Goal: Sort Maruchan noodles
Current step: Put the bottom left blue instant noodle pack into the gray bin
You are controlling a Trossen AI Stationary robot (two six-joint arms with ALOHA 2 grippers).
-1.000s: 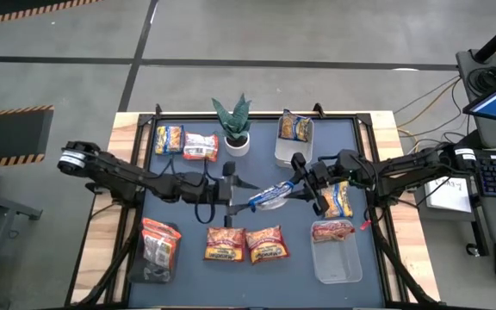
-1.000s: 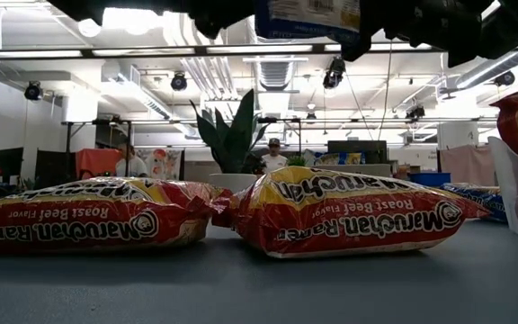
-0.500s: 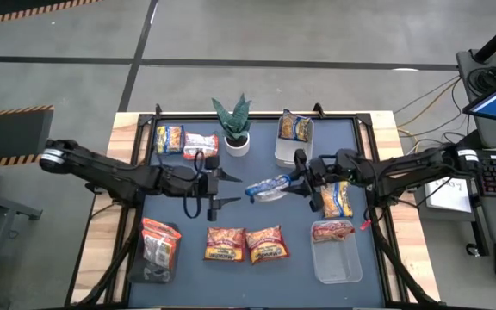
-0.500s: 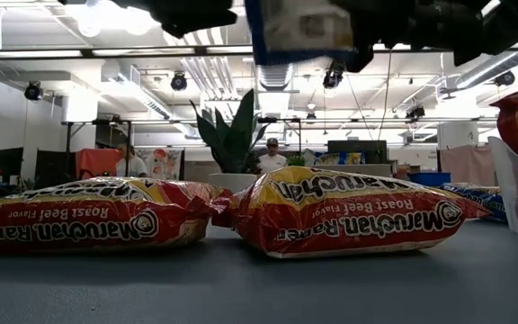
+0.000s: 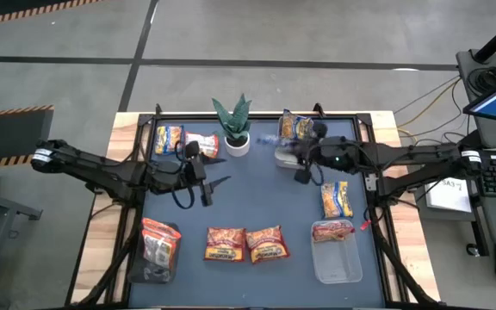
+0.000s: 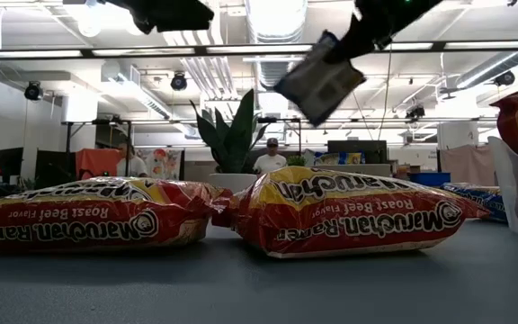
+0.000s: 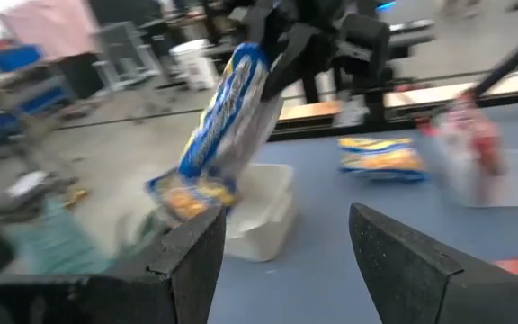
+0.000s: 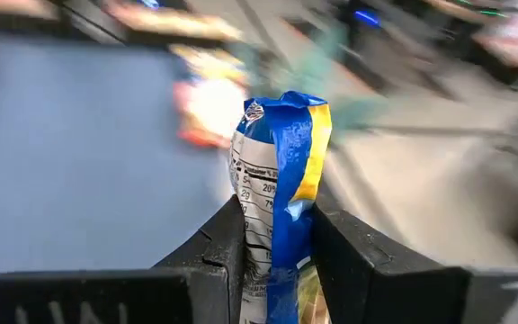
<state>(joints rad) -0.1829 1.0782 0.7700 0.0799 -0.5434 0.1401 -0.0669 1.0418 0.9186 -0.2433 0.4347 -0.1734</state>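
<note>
Your right jaws pinch a blue-and-yellow packet (image 8: 281, 207) in the air.

You see the right gripper (image 5: 300, 160) clamped on that packet, lifted off the desk (image 5: 257, 194) near the clear bin (image 5: 292, 148) at the back, which already has a yellow packet (image 5: 297, 127) standing in it. The potted plant (image 5: 233, 126) stands just beside, between the two arms. Your left gripper (image 7: 281, 252) hangs over the desk's left part with its jaws spread wide and nothing between them. Two roast-beef packets (image 6: 349, 211) lie flat at the front edge, another yellow packet (image 5: 336, 199) by the right side, above a second bin (image 5: 336, 257) with a red packet (image 5: 332, 230).
</note>
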